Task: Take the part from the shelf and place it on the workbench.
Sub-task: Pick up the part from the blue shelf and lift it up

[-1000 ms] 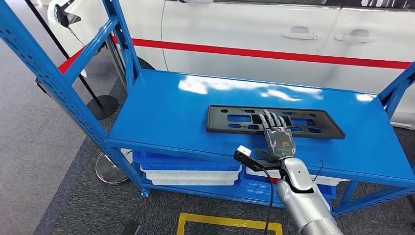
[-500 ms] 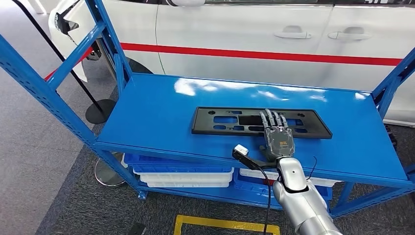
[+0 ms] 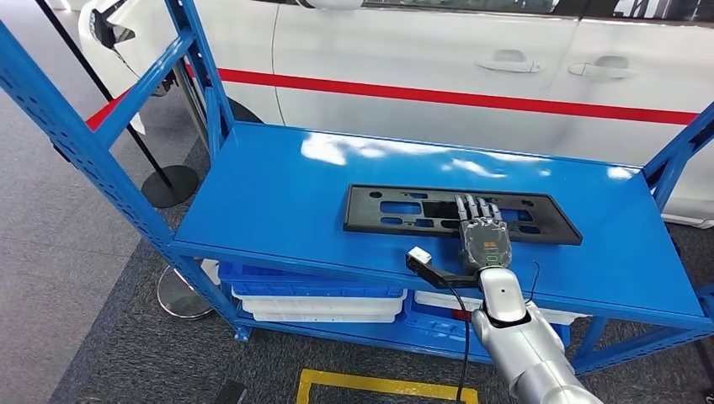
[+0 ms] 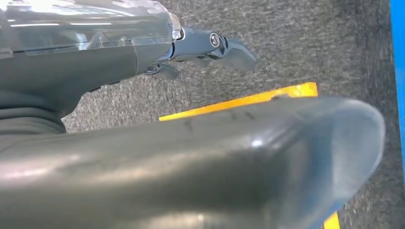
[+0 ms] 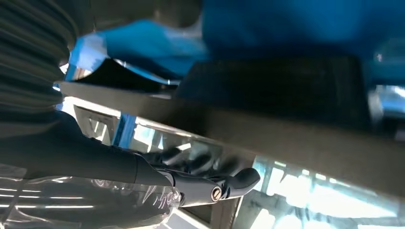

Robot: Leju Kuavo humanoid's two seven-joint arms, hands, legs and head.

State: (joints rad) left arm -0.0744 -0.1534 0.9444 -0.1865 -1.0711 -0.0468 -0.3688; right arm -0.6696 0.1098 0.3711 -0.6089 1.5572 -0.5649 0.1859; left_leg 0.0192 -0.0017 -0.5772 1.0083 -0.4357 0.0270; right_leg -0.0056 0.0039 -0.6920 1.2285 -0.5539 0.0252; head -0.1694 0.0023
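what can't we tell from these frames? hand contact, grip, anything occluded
- Head view: whether the right hand grips the flat black plastic part or just lies on it; its palm side is hidden by the hand's back.
- Right wrist view: the part is close and blurred, contact unreadable.
- Left wrist view: the left hand is largely hidden by a dark body part; finger state unclear.
- Head view: blue shelf ends cut off.

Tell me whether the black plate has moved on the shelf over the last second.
No. The black plate keeps its place against the front edge of the blue shelf; the camera itself shifted.
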